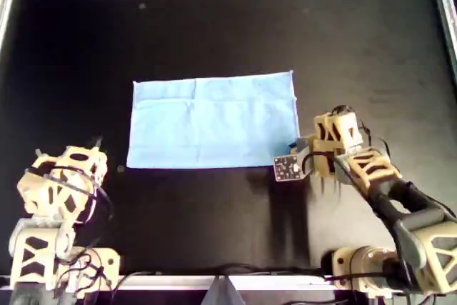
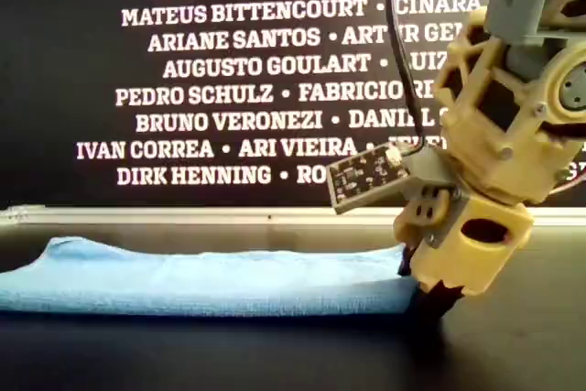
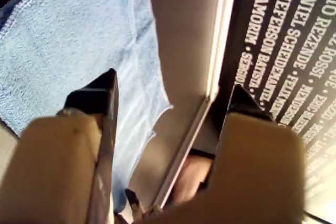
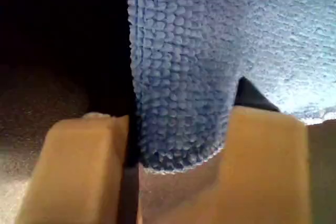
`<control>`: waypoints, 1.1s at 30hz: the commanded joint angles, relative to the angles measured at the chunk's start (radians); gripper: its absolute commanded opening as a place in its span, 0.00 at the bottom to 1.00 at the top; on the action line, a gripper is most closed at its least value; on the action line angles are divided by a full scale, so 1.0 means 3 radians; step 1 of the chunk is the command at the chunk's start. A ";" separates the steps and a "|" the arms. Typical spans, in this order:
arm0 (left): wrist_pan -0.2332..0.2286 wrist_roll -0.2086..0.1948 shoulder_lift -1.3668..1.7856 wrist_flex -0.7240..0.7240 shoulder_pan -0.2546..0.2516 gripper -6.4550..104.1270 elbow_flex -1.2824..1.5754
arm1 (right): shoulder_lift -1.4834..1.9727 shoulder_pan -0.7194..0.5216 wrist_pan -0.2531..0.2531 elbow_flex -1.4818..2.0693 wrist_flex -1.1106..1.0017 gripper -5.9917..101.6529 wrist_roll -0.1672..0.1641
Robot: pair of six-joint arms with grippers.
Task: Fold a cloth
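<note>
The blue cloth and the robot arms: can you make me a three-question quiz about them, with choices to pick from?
1. In the overhead view, where is the right end effector?
A. At the cloth's lower right corner
B. At its upper left corner
C. Far off the table

2. What colour is the cloth?
A. Red
B. Light blue
C. Green

3. How are the left end effector's jaws?
A. Clamped on the cloth
B. Holding a cup
C. Apart, with nothing between them

Answers: 1 A, the overhead view shows it at that corner. 2 B, every view shows light blue. 3 C, the left wrist view shows a wide gap.
</note>
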 commanded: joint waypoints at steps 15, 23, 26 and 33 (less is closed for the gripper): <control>-0.0010 0.0015 0.0051 -0.0020 0.0026 0.74 -0.0046 | 0.0143 -0.0010 -0.0046 -0.0235 -0.0072 0.05 -0.0010; -0.0010 0.0015 0.0046 -0.0020 0.0072 0.74 -0.0051 | 0.0312 0.0036 -0.0046 -0.0854 -0.0072 0.05 -0.0010; -0.0010 0.0015 0.0046 -0.0020 0.0056 0.74 -0.0046 | 0.0230 0.0077 -0.0046 -0.1115 -0.0072 0.05 -0.0005; -0.0010 0.0010 0.0046 -0.0020 0.0056 0.74 -0.0046 | 0.0210 0.0624 -0.0005 -0.1514 -0.0082 0.05 -0.0005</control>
